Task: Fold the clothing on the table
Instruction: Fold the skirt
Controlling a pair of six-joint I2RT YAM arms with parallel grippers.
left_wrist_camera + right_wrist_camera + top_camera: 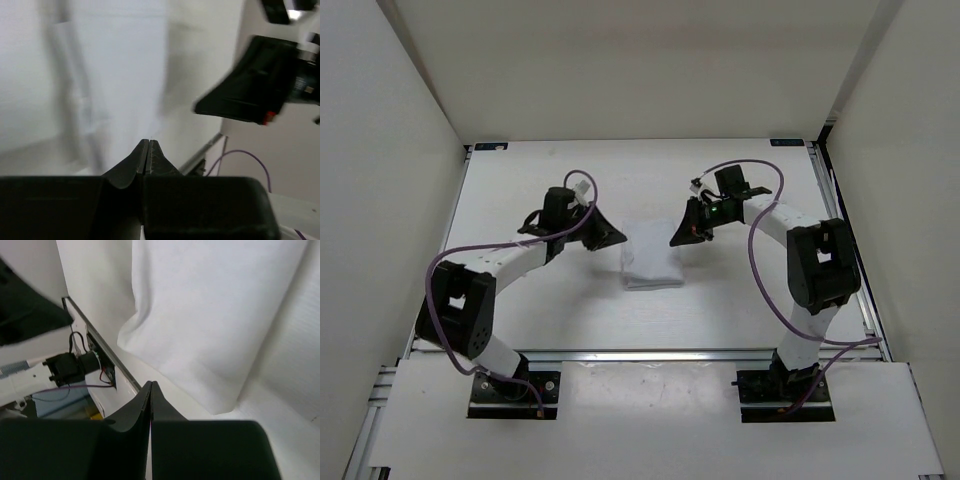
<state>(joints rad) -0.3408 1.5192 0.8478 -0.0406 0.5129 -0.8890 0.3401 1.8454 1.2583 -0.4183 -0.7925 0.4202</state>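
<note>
Since nothing is gripped at this moment, we list the scene by size, each place reckoned from the end effectors.

1. Bench: off-white, edged by silver rails. It spreads beneath and well beyond both end effectors and carries the one work piece.

2. Clothing: white, lying flat on the bench as a compact, roughly square stack, directly between the two end effectors. Its near edge shows layered folds. From the right wrist it lies just ahead of the tips, clear of them. The left wrist view is blurred, so we read only pale fabric ahead. We judge the folding far along, perhaps complete, because the piece sits squared and unheld.

3. Left end effector: fingers pressed together, empty, just beside the clothing's left edge.

4. Right end effector: fingers likewise together, empty, near the clothing's far right corner.

We judge that this flanking stance leaves either side free to press or re-pinch an edge.
</note>
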